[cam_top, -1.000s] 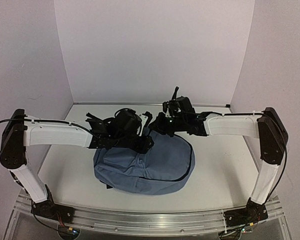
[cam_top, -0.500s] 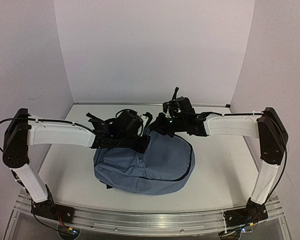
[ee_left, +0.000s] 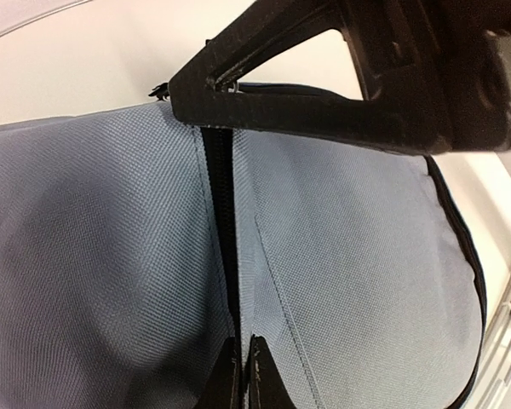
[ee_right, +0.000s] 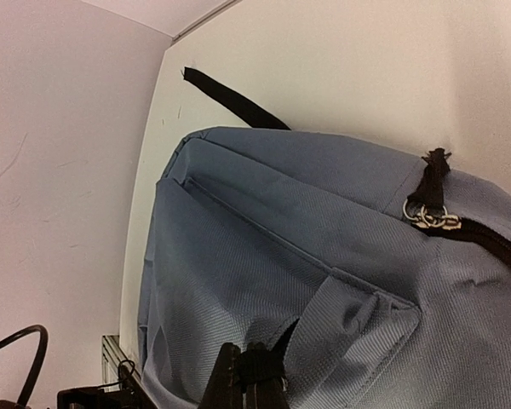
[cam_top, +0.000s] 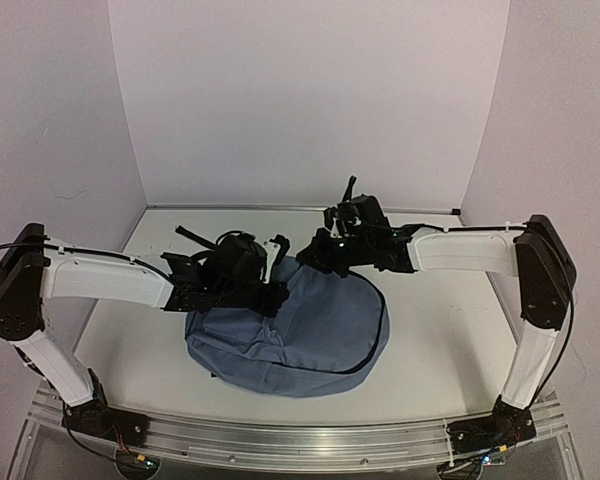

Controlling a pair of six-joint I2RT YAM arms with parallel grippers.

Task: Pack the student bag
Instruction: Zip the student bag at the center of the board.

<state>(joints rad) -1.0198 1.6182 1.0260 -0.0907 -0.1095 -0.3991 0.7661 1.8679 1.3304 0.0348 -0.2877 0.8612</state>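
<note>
On table [cam_top: 450, 340], student bag [cam_top: 310, 340] clear of edges; left hand [ee_left: 243, 379] pinches zipper [ee_left: 224, 221], right hand [ee_right: 245, 375] clenches loop [ee_right: 358, 315].

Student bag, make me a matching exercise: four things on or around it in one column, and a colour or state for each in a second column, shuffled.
Column one
1. student bag
2. black strap
3. metal rings
4. left gripper

Column two
A. silvery, linked together
B. slate blue, lying on the table
C. closed at the dark zip line
D. flat on the table beyond the bag

Pairs: 1-B, 2-D, 3-A, 4-C
</note>
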